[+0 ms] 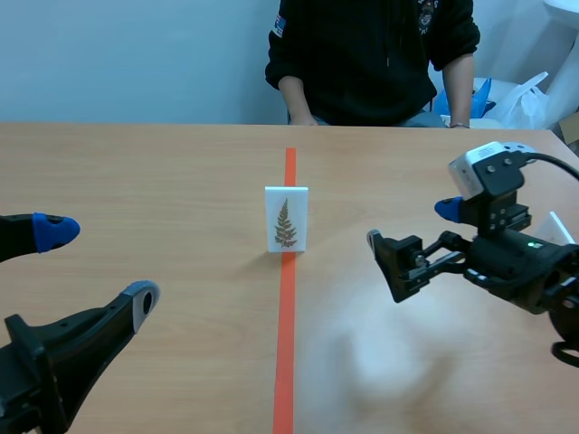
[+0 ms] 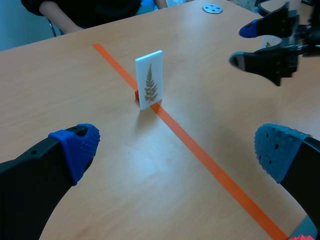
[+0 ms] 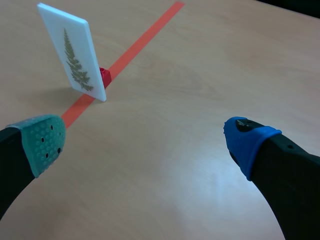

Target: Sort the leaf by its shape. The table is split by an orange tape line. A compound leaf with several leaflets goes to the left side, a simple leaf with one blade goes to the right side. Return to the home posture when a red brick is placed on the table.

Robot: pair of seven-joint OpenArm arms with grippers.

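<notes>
- One white card stands upright on the tabletop. It sits on the single orange tape line, about midway between the near and far edges.
- One pressed leaf is on the card's face. It is fern-like, with many small leaflets along a central stem. No writing can be made out on the card.
- One small red block touches the foot of the card, behind it, on the tape line.
- One pale blue disc with holes lies near the far edge, on the right arm's side.
- One person in a dark top sits at the far edge. The patch on the sleeve is too small to read.
- There are two arms. The left jaws are spread wide, with a blue pad and a grey pad, and nothing is between them.
- The right jaws are also apart, with a blue pad and a grey-green pad, and they hold nothing.
- The card lies between the two arms, ahead of each pair of jaws. It is well apart from both and touches neither.
</notes>
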